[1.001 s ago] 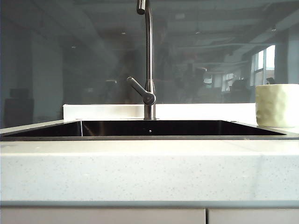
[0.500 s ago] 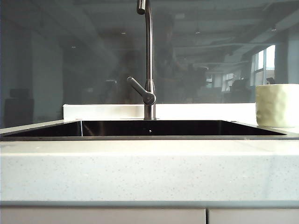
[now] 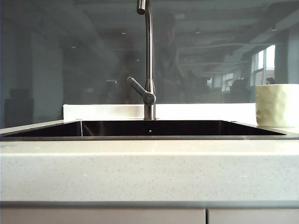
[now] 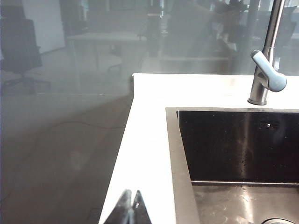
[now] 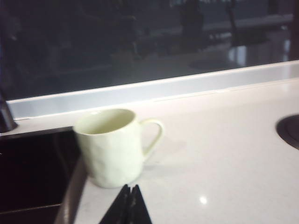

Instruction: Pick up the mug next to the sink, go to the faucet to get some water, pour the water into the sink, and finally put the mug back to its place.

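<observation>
Both grippers closed and empty; mug standing untouched beside the sink.

The right gripper (image 5: pixel 129 205), fingers pressed together with nothing between them, sits just short of the mug (image 5: pixel 113 145), which stands upright on the white counter (image 5: pixel 224 154) at the sink's edge, handle turned away from the basin. The left gripper (image 4: pixel 131 208), likewise pressed shut and empty, hangs over the counter on the far side of the sink (image 4: pixel 243 140), well apart from the faucet (image 4: pixel 264 70). The mug looks to be glazed ceramic (rigid, moderately heavy, slick, likely to chip if knocked on stone). Judged best hold: pinch across the rim wall or through the loop handle, jaws opened first. No water is visible.
</observation>
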`<act>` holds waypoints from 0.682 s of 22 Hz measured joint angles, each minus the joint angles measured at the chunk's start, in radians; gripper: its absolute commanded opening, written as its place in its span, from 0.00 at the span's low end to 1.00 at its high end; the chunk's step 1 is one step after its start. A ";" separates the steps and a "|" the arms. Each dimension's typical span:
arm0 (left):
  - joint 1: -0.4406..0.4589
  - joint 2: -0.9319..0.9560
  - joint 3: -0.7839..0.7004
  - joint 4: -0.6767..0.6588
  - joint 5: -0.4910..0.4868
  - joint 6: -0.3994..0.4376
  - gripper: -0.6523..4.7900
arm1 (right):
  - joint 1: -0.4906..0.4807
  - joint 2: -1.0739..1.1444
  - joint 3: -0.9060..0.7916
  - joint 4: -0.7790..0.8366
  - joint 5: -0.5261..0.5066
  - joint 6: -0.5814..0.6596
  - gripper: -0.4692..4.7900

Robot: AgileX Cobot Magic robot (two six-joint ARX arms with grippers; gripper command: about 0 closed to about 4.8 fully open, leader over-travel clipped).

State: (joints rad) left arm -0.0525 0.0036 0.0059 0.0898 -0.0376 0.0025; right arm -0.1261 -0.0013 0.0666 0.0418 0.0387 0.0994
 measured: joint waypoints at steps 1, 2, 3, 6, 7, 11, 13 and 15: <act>0.000 0.000 0.000 0.000 0.000 0.000 0.11 | 0.004 0.001 -0.022 0.029 -0.026 -0.013 0.07; 0.000 0.000 0.000 0.000 0.000 0.000 0.11 | 0.008 0.002 -0.036 0.037 -0.041 -0.016 0.07; 0.000 0.000 0.000 -0.001 -0.001 0.000 0.11 | 0.016 0.002 -0.055 0.037 -0.049 -0.018 0.07; 0.000 0.000 0.000 -0.008 0.000 0.000 0.11 | 0.035 0.002 -0.062 0.047 -0.050 -0.019 0.07; 0.000 0.000 0.000 -0.011 0.000 0.000 0.11 | 0.041 0.002 -0.062 0.045 -0.050 -0.023 0.07; 0.000 0.000 0.000 -0.013 -0.001 0.000 0.11 | 0.084 0.002 -0.062 0.046 -0.037 -0.071 0.07; 0.000 0.000 0.000 -0.013 -0.001 0.000 0.11 | 0.084 0.002 -0.062 0.047 -0.017 -0.083 0.07; 0.000 0.000 0.000 -0.013 -0.001 0.000 0.11 | 0.090 0.002 -0.062 0.047 -0.016 -0.095 0.07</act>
State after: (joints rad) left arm -0.0528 0.0032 0.0063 0.0765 -0.0383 0.0025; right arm -0.0360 0.0006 0.0048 0.0883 0.0223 0.0040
